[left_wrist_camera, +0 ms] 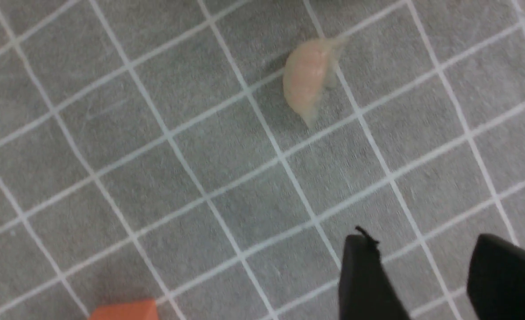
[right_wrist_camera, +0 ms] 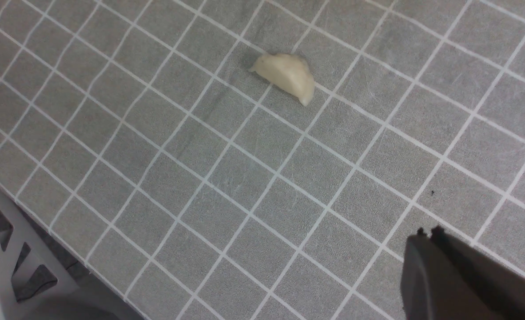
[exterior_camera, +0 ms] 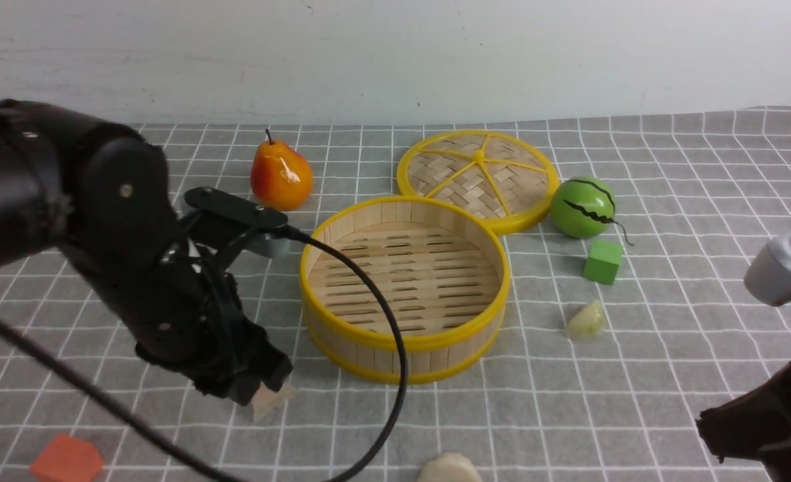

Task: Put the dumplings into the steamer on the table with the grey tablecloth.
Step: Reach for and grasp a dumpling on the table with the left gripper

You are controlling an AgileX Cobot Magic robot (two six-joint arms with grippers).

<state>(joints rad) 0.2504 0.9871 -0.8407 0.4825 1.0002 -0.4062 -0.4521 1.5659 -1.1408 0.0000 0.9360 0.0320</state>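
The steamer (exterior_camera: 405, 338), a round bamboo basket with yellow rims, stands empty mid-table on the grey tablecloth (exterior_camera: 670, 375). My left gripper (exterior_camera: 256, 391) hangs low, left of the steamer. In the left wrist view it (left_wrist_camera: 427, 249) is open and empty, with the pinkish dumpling (left_wrist_camera: 309, 80) on the cloth ahead of its fingertips; the dumpling peeks out beside the gripper in the front view (exterior_camera: 274, 402). The greenish dumpling (exterior_camera: 586, 321) lies right of the steamer. The creamy white dumpling (exterior_camera: 449, 468) lies at the front. My right gripper (exterior_camera: 710, 422) is shut (right_wrist_camera: 427, 233), well short of a pale creamy dumpling (right_wrist_camera: 287, 75).
The woven lid (exterior_camera: 479, 177) lies behind the steamer, with a pear (exterior_camera: 280, 175) to its left and a toy watermelon (exterior_camera: 583, 207) to its right. A green cube (exterior_camera: 603, 261) sits near the greenish dumpling. An orange block (exterior_camera: 67, 460) is front left. The table edge (right_wrist_camera: 45, 231) shows.
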